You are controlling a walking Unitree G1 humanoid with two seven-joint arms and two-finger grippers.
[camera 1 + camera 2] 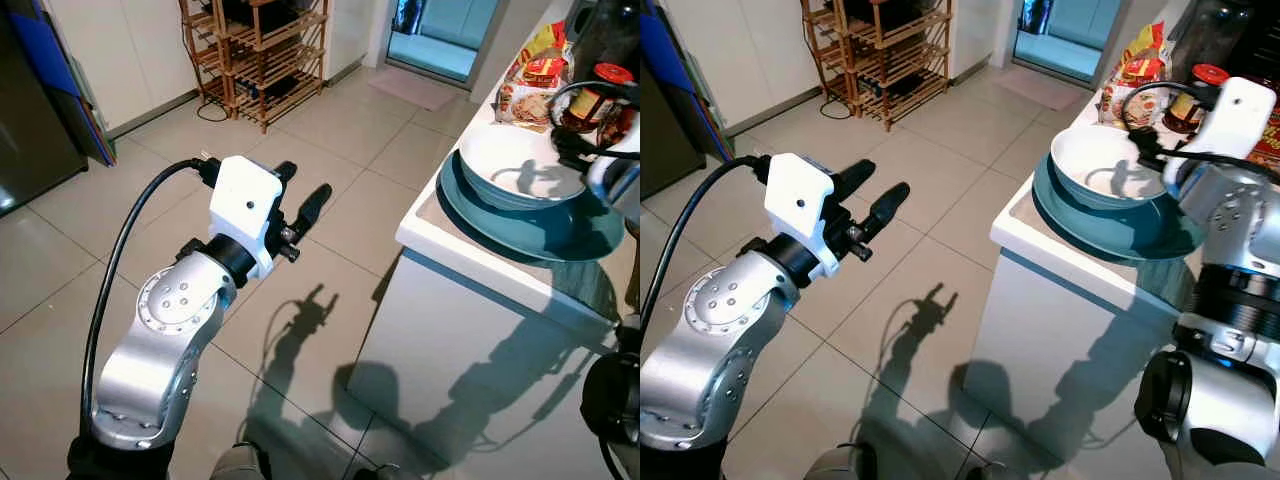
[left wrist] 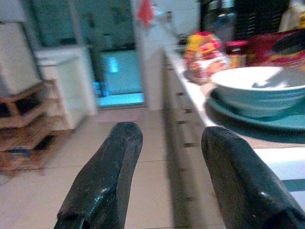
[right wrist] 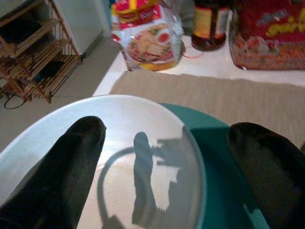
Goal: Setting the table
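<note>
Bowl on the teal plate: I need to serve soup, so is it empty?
Empty: the bowl's pale inside holds only the shadow of the right gripper.

A home kitchen: pale floor tiles [image 1: 330, 200] fill the frame, a white counter [image 1: 470, 250] at right holds food packets [image 1: 530, 85] and a jar [image 1: 590, 95], and a wooden shelf rack [image 1: 262, 55] stands at upper centre.

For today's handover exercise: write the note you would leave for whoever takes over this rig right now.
Left gripper: open, holding nothing, out over the floor beside the counter.
Right gripper: open, one finger over the white bowl, one beyond its rim; not gripping.
Bowl sits on the teal plate, on a mat at the counter's edge.
Done: nothing lifted. Left: grip the bowl and set it out.
</note>
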